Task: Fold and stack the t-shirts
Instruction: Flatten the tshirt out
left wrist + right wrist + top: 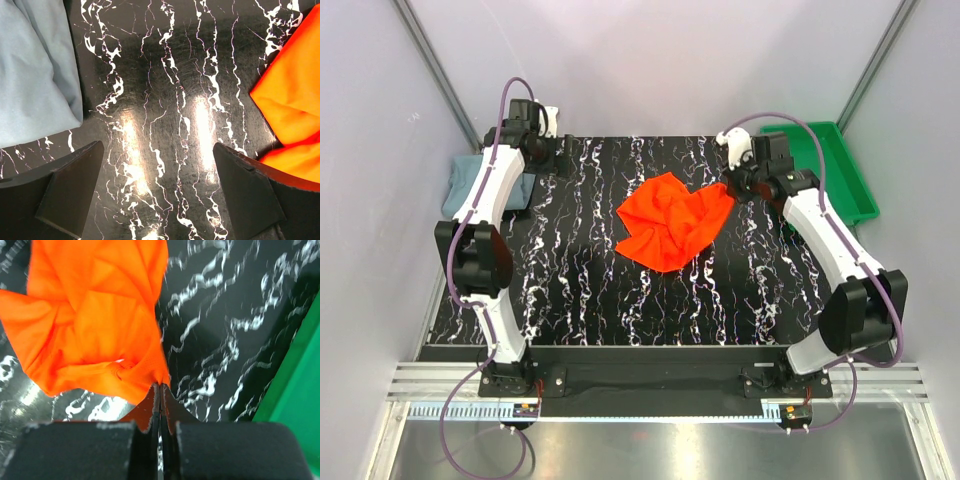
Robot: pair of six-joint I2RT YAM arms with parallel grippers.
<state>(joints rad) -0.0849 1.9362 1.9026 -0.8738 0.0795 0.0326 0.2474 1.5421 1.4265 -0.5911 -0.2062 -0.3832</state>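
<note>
Right gripper [160,392]: jaws pressed together, pinching a bit of the orange shirt's [675,220] edge right at the fingertips. In the top view that grip sits at the shirt's far-right corner, close to the green tray [840,170].

Orange shirt: crumpled, not folded, lying roughly mid-table and slightly toward the far side. Most of it rests on the black marbled table [570,290]. In the right wrist view the cloth fans out from the pinch point.

Left gripper [160,175]: jaws wide apart, nothing between them. It hangs over bare tabletop at the far-left part of the table. In its wrist view the grey-blue shirt [35,75] is off to one side of the fingers [70,190] and the orange shirt on the other; neither touches them.

Grey-blue shirt: folded flat at the far-left edge of the table, partly hidden under the left arm in the top view. Well apart from the orange one, so nothing is stacked.
</note>
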